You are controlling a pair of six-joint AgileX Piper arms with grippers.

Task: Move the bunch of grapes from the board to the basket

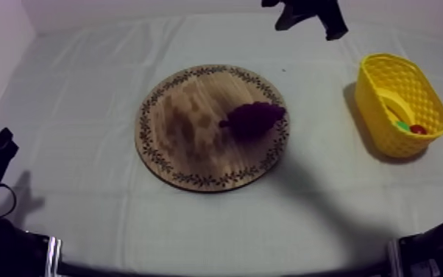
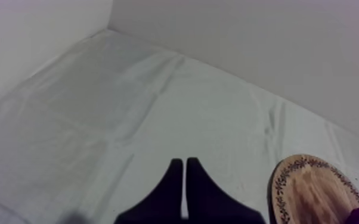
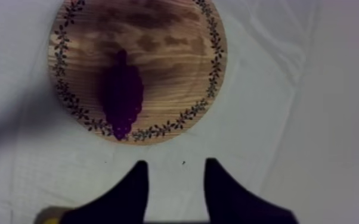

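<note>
Top view: bunch of grapes [image 1: 254,118] on wooden board [image 1: 184,129]; right hand [image 3: 173,168] fingers apart, left hand [image 2: 185,162] fingers together.

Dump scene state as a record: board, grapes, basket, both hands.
wooden board: middle of the cloth
grapes: on the board, near its basket-side rim, not gripped
yellow basket: right of the board, small red fruit inside
left hand: shut, empty, over the cloth, apart from the board
right hand: open, empty, over the cloth beside the board, facing the grapes
task: grasp not yet made
</note>
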